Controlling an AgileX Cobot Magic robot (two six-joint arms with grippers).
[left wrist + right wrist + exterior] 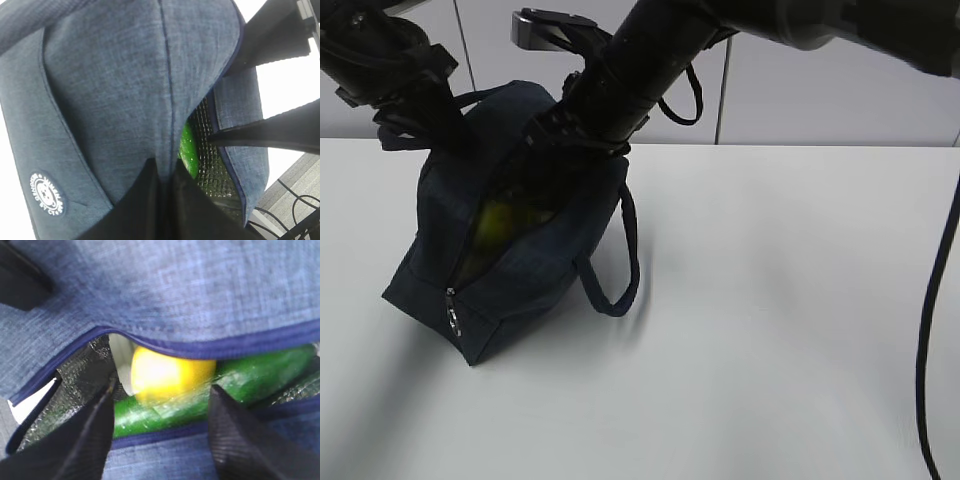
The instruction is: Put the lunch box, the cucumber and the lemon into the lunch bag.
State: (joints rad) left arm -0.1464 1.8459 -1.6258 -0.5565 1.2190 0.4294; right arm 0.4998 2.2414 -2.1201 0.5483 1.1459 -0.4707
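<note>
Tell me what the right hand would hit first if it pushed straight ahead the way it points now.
Probably the lemon, centred between the open right hand fingers inside the lunch bag, with the cucumber just beneath; depth is uncertain.

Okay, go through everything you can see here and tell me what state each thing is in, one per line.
Lunch bag: upright on the table, zipper open.
Lemon: inside the bag, above the cucumber.
Cucumber: lying inside the bag.
Lunch box: only a pale edge shows inside the bag.
Left hand: shut on the bag's fabric.
Right hand: open, at the bag's opening.
</note>
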